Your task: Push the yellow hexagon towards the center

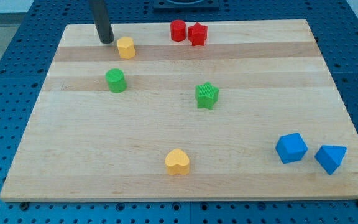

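Observation:
The yellow hexagon point(126, 47) lies near the view's top left of the wooden board point(260, 74). My tip point(107, 41) rests on the board just to the left of the hexagon and slightly above it, a small gap apart. The dark rod rises from there out of the view's top edge.
A green cylinder point(115, 80) lies below the hexagon. A red cylinder point(178, 30) and a red star point(197, 33) touch at the top centre. A green star point(207, 95) is mid-board. A yellow heart point(178, 162) is at the bottom. A blue cube point(291, 148) and a blue wedge-like block point(330, 158) lie at the bottom right.

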{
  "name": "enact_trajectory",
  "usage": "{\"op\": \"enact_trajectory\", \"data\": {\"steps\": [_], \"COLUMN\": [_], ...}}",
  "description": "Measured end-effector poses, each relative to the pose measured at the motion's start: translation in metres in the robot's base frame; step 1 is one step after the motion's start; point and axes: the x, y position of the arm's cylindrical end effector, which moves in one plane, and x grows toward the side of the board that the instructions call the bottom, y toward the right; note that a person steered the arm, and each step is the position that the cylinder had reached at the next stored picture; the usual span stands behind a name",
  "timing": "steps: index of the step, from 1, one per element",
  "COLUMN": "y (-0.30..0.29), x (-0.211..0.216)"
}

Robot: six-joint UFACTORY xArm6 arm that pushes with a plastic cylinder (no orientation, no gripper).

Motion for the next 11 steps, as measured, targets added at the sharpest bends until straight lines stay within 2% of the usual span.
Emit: {"op": "enact_trajectory", "data": {"steps": [3, 4, 5, 8, 11], "y": [0.092, 0.101, 0.097, 0.06, 0.075], "x": [0.016, 0.034, 0.053, 0.053, 0.09]}}
